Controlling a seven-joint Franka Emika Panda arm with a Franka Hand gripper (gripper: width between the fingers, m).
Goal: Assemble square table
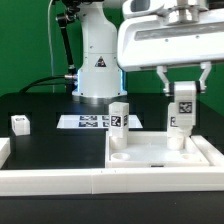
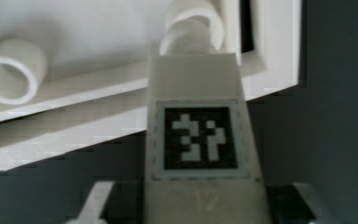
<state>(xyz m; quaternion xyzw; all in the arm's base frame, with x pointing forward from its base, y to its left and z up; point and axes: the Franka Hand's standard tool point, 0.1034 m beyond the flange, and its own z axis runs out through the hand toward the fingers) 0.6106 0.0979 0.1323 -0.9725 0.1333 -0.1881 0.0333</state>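
While the gripper [image 1: 182,92] pinches the held leg [image 1: 182,118] between its jaws, we judge the table about half built. At about three o'clock from the exterior view's centre, the held leg hangs in front of the far right corner of the square slab [image 1: 160,152]. Its lower end is still above the slab. A standing leg [image 1: 118,116] rises almost at the centre, on the slab's other far corner, and looks fitted. A loose leg [image 1: 20,123] lies well apart at nine o'clock. A fourth leg stands on the far right corner, partly behind the held leg, and the slab's two near corners, around five and six o'clock, carry nothing. So two legs are left to do. The held leg's long axis is vertical: lower end pointing down towards the slab, tag facing the exterior camera.
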